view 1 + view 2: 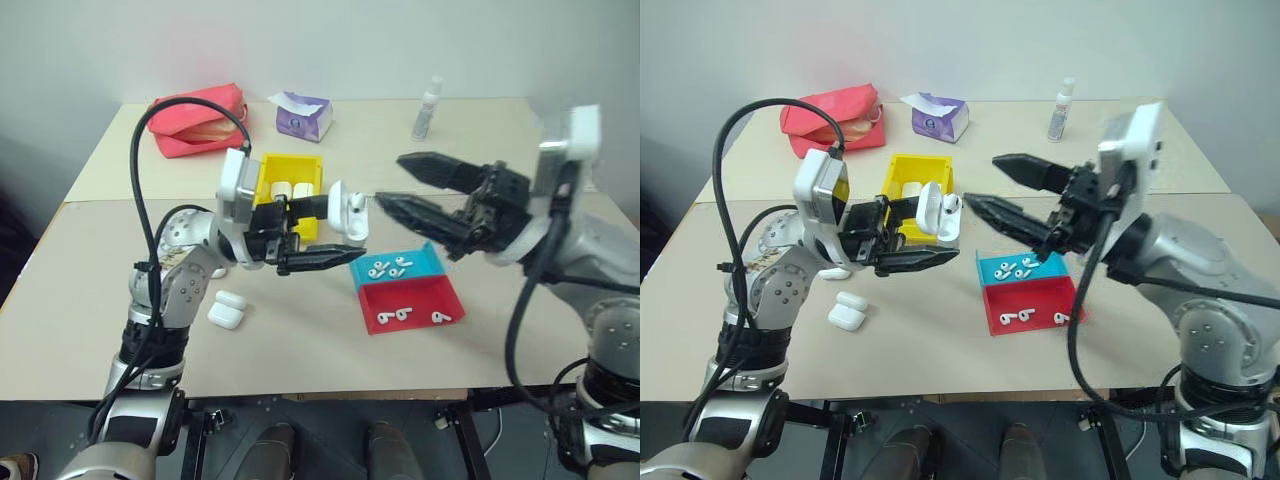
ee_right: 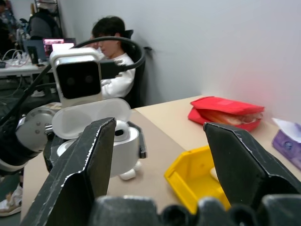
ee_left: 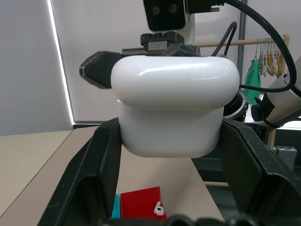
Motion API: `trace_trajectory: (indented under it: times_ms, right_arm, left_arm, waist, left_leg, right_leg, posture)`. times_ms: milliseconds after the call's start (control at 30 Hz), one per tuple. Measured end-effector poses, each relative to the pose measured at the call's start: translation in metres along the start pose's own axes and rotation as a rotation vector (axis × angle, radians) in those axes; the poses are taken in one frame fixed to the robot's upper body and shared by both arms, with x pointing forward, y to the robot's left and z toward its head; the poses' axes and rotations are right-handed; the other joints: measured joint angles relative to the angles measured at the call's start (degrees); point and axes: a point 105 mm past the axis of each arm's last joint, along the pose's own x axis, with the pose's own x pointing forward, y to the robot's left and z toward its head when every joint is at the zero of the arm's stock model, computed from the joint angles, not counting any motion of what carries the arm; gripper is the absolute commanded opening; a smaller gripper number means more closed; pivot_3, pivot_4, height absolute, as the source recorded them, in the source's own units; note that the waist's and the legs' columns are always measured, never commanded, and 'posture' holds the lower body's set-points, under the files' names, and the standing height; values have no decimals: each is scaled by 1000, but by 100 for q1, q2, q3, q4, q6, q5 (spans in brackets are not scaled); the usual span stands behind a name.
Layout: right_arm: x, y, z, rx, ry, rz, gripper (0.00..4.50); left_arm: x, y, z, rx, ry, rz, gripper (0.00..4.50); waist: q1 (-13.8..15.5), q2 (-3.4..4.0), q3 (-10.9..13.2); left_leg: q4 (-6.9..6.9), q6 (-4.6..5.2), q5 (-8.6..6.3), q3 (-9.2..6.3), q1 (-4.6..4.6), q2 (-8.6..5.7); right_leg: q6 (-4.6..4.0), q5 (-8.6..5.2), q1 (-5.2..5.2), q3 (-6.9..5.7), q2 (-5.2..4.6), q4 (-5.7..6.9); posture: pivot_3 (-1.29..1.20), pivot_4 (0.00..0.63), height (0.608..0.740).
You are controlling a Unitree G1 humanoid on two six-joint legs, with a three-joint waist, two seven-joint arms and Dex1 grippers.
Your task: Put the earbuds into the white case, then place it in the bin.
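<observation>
My left gripper (image 1: 320,238) is clamped on the white case (image 1: 931,207), holding it above the worktop (image 1: 90,320) with the lid swung open and the wells facing my right gripper (image 1: 985,187). The right gripper stands just beside the case with its jaws spread wide and nothing between them.

Step in hand, as I judge it: loading the earbuds into the held case. To do this well I keep the left grip firm and the case steady, wells turned toward the incoming gripper. The right gripper should go down to the blue-and-red tray (image 1: 440,296), take one of the earbuds (image 1: 388,317) by its stem, and bring it stem-first over an empty well. The right wrist view suggests one well may already be filled; I cannot tell for certain. Release only once the bud is seated, since the glossy plastic could slip.

The case lies just left of the open right gripper, near but apart. The tray lies below and slightly right of both grippers. The bin (image 1: 268,176), already holding white cases, stands behind the left gripper. Two spare cases (image 1: 227,309) rest on the worktop by my left arm.
</observation>
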Motion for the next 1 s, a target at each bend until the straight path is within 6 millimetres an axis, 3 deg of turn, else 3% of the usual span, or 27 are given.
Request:
trace_trajectory:
  times_ms: [100,200,400,600,633,767,1000]
  right_arm:
    - [-4,-10,9,-44,39,15,3537]
    - [-7,-21,0,-119,206,51,3537]
    - [-13,-53,-72,-219,719,185,3537]
    - [-3,-81,-122,-277,985,269,3537]
    - [-2,-84,-130,-288,1018,285,3368]
    - [-3,-94,-154,-347,1121,366,2314]
    - [-3,-109,-173,-450,1213,433,2314]
  left_arm:
    - [-3,3,-1,-5,0,23,2768]
    - [-6,4,-1,-7,7,39,2768]
    - [-11,4,1,19,1,89,2768]
    - [-14,0,1,30,4,128,2768]
    - [-16,0,0,30,6,137,2768]
    - [-19,-2,3,47,15,162,2768]
    - [-22,-8,3,55,17,190,2768]
  waist:
    - [0,0,0]
    - [-3,0,0]
    - [-66,0,0]
    - [-146,0,0]
    - [-143,0,0]
    - [-139,0,0]
    - [-150,0,0]
  left_leg:
    - [0,2,-1,1,0,1]
    - [0,5,-3,5,1,0]
    - [0,4,-2,12,-3,3]
    - [-4,-2,1,7,-10,6]
    - [-4,-3,1,7,-11,5]
    - [-3,-3,1,4,-18,1]
    - [0,-9,4,0,-18,2]
  right_leg:
    - [0,0,0,0,1,0]
    - [0,0,1,-1,2,-4]
    - [0,0,-8,2,3,-27]
    - [0,0,-13,1,2,-22]
    - [0,0,-14,1,2,-21]
    - [0,0,-17,-2,-3,-21]
    - [0,0,-19,-5,-3,-24]
  posture:
    - [0,150,740]
    - [0,150,740]
    - [0,150,740]
    - [0,150,740]
    - [0,150,740]
    - [0,150,740]
    - [0,150,740]
